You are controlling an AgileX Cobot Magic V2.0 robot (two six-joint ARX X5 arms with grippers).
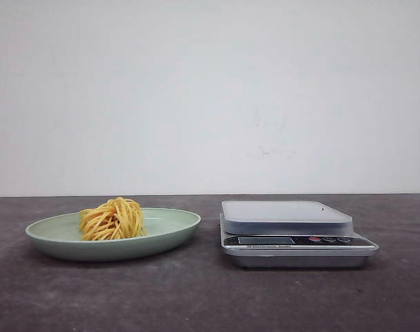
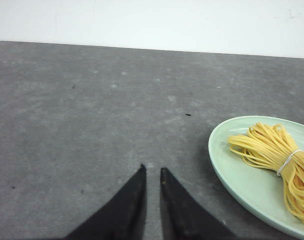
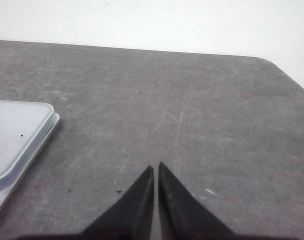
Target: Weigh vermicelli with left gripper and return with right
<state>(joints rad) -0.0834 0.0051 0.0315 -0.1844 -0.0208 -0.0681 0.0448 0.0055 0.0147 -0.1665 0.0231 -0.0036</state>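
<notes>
The vermicelli (image 1: 113, 218), a rounded clump of yellow-orange strands, lies near the middle of a pale green plate (image 1: 175, 225) at the table's left. In the left wrist view the vermicelli (image 2: 277, 160) shows a white tie around it on the plate (image 2: 232, 172). My left gripper (image 2: 152, 170) hovers over bare table beside the plate, empty, its jaws nearly together with a thin slit between them. My right gripper (image 3: 156, 166) is shut and empty over bare table, beside the scale. Neither gripper shows in the front view.
A silver kitchen scale (image 1: 286, 216) with a flat, bare weighing platform and a front display stands right of the plate. Its platform corner shows in the right wrist view (image 3: 16, 135). The dark grey table ends at a white wall behind; its rounded far corner (image 3: 272, 62) is in view.
</notes>
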